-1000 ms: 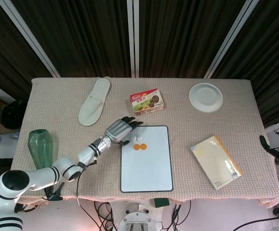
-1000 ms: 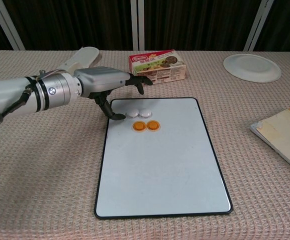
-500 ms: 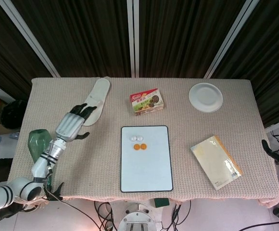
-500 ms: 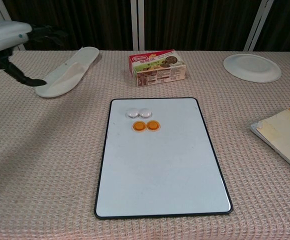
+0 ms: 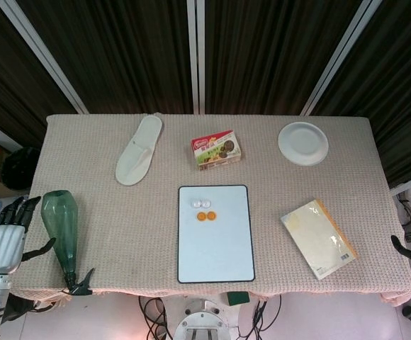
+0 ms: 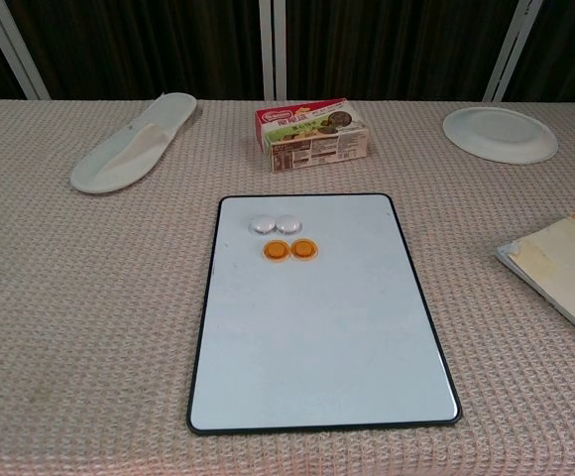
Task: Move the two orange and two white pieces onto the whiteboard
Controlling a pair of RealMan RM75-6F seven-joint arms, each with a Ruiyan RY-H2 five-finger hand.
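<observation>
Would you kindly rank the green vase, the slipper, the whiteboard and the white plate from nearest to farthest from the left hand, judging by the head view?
From the left hand, off the table's left edge:
1. Green vase, right beside it at the near left corner.
2. Slipper, far left of the table.
3. Whiteboard, centre, near edge.
4. White plate, far right corner.

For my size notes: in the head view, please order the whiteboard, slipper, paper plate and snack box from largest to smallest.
1. whiteboard
2. slipper
3. paper plate, snack box: they look about alike, so I leave them unranked.
</observation>
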